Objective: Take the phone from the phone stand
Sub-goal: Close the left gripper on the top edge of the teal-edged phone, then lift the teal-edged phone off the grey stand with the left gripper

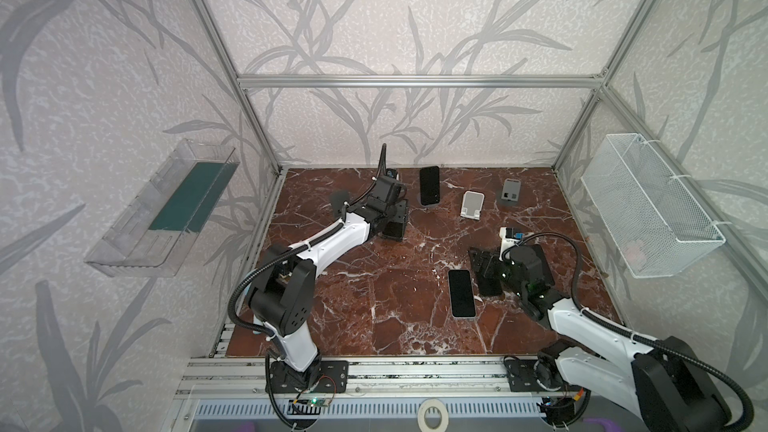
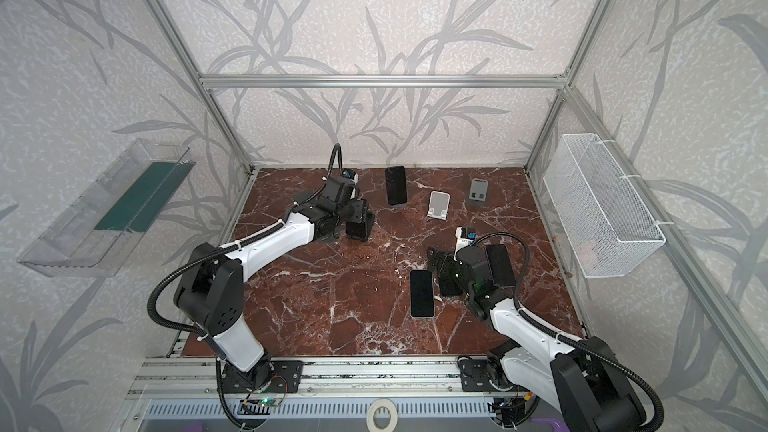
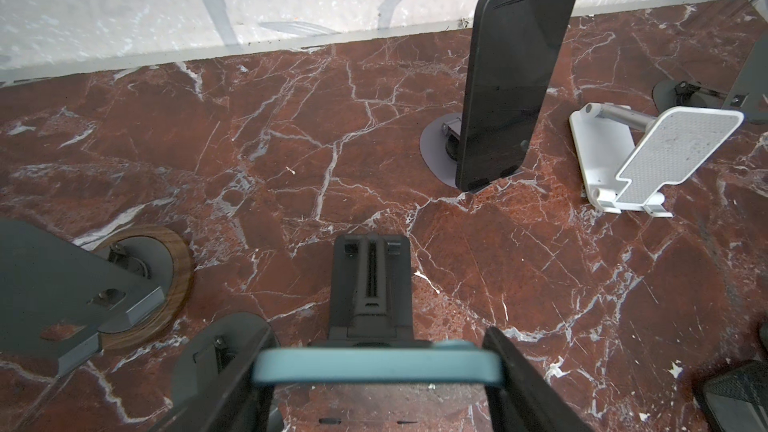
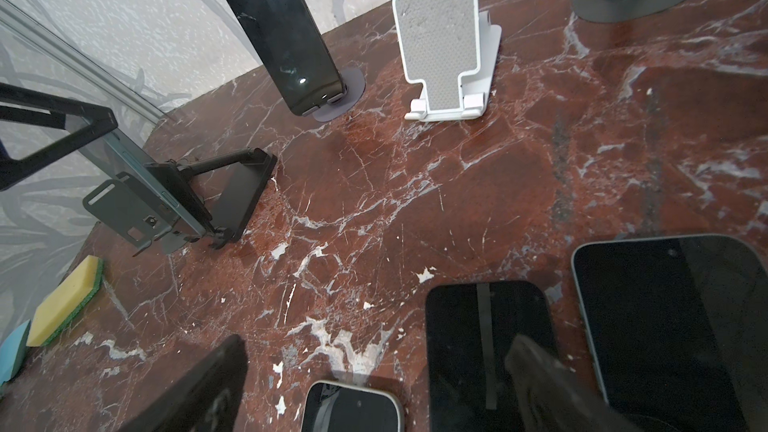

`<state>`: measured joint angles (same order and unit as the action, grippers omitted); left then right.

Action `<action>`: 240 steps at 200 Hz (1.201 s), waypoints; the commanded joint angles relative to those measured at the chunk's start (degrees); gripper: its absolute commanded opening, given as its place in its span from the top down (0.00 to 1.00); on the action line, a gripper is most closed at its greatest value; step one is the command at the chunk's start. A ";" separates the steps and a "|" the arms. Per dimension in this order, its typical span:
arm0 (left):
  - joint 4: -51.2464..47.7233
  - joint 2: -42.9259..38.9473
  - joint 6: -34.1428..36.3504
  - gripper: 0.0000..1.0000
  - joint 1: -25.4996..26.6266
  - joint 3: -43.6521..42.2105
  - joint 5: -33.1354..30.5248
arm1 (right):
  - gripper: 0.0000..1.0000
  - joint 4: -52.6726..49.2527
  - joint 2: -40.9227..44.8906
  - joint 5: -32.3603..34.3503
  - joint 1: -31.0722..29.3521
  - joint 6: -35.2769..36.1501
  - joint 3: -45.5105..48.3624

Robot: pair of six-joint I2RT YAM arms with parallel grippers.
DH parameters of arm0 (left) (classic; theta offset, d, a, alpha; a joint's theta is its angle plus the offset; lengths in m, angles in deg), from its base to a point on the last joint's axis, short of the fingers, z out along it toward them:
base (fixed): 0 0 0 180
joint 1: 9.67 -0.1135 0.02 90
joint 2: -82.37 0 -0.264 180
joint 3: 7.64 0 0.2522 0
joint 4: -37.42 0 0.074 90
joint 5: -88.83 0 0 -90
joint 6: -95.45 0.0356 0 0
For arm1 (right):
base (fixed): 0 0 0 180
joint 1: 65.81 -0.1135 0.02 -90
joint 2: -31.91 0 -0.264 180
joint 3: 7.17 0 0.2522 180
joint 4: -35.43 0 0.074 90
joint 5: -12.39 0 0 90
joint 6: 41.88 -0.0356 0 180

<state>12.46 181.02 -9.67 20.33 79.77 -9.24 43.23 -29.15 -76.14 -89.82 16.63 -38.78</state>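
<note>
Teal-edged slim phone point(image 3: 374, 367) stands a little left of the middle of the red-brown marble bench point(image 1: 374, 284), in a black folding stand point(image 3: 370, 280). From the left wrist view I see only its top edge: a thin, rounded band of blue-green colour. In the right wrist view it shows from the side point(image 4: 137, 160), leaning back, its lower edge in the lip of the stand, with small buttons along the pale teal frame. The left gripper point(image 3: 376, 349) holds this phone, one black finger pressed at each end of the top edge. The right gripper point(image 4: 378, 351) has its fingers wide apart and holds nothing; it hangs over dark phones lying flat on the bench, one of them a black phone point(image 4: 486, 347).
</note>
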 commanded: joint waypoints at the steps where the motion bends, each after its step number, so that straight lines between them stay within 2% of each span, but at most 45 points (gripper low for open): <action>1: -0.22 -3.30 0.04 0.32 0.50 0.01 -0.62 | 0.03 0.28 0.41 0.02 -0.31 0.02 -1.67; 115: -4.11 -11.46 -0.47 0.34 3.96 -3.14 -1.49 | 0.03 0.24 0.32 -1.07 -0.42 -0.24 -2.03; 163: -7.07 -16.07 -0.94 0.35 6.78 -7.99 -2.81 | 0.03 -0.12 0.50 -0.95 -0.41 -0.24 -2.02; 209: -5.66 -20.08 -6.50 0.37 10.90 -14.97 -3.85 | 0.03 -0.03 0.11 -0.95 -0.50 -0.24 -2.13; 240: -6.47 -20.80 -12.87 0.38 16.91 -17.83 -5.79 | 0.03 -0.55 0.63 -0.28 -0.55 0.01 -2.11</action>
<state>5.86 162.50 -15.96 33.20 63.18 -12.37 43.17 -29.15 -76.82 -90.04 16.48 -38.98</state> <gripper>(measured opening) 0.707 0.968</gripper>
